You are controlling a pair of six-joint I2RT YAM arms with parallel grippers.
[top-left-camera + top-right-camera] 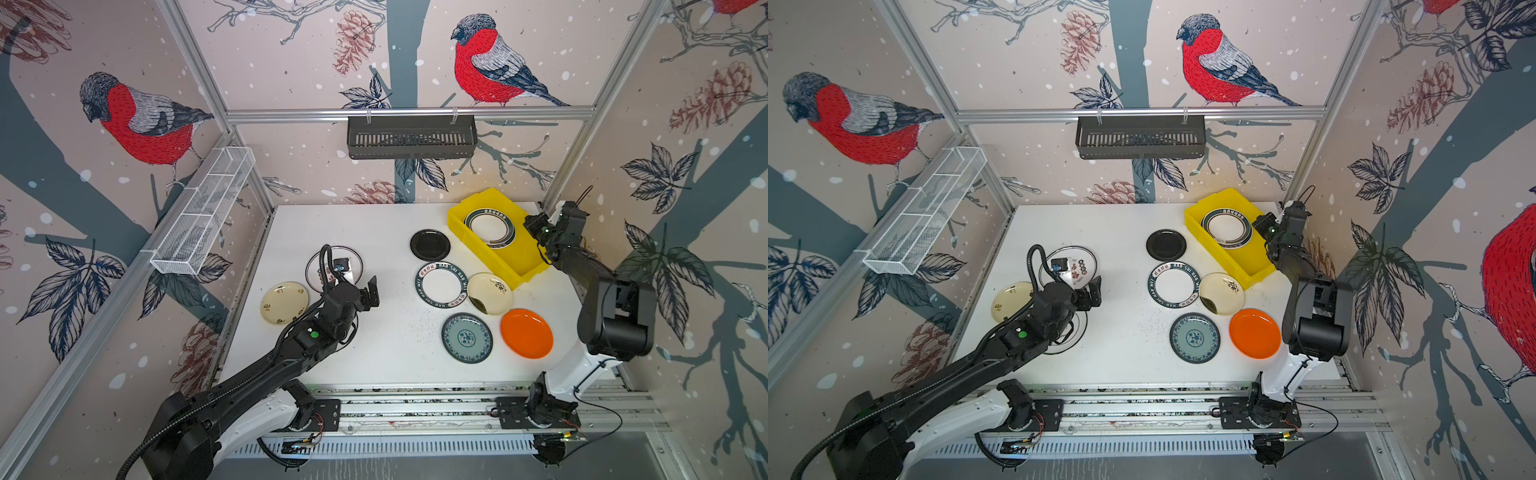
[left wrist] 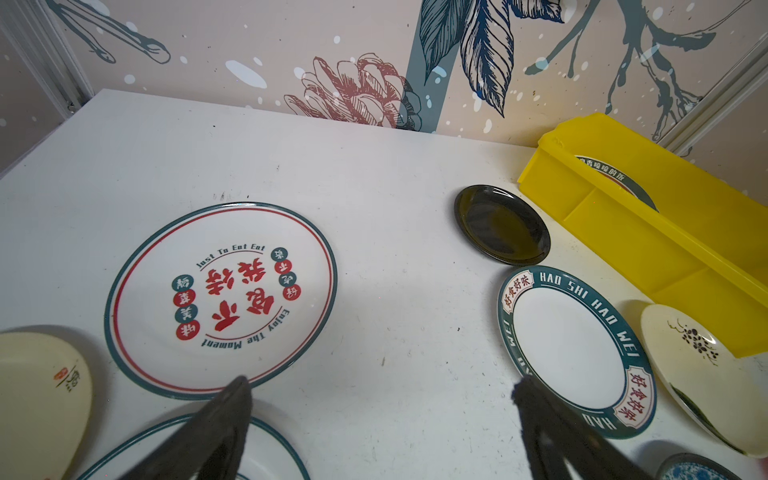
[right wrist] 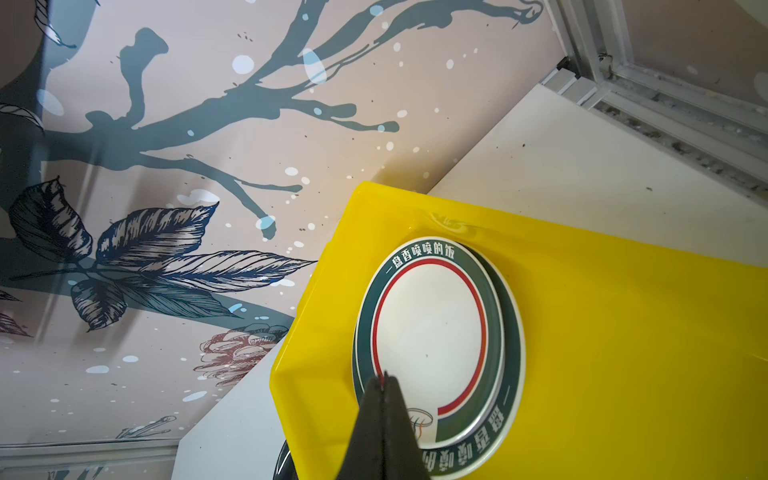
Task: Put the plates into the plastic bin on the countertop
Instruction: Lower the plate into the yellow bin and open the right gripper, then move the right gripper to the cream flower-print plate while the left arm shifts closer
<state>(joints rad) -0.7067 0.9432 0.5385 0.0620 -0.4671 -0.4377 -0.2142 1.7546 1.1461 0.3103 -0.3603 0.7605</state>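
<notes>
Left gripper (image 2: 382,388) being held wide open, empty, above countertop (image 2: 374,249) | right gripper (image 3: 384,380) being held shut, empty, over bin (image 3: 623,332) | two plates (image 3: 432,332) lying stacked in bin, rest outside | rim being judged best pinched edge-on, lifted level

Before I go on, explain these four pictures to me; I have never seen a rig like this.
Two robot arms work at a white countertop. Two pictures look down from overhead; the other two are taken from the arms' wrists. Loose on the countertop lie a black plate, an orange plate and others. A yellow bin holds two stacked plates. The left gripper is open and empty; the right gripper is shut, holding nothing, near those stacked plates.
</notes>
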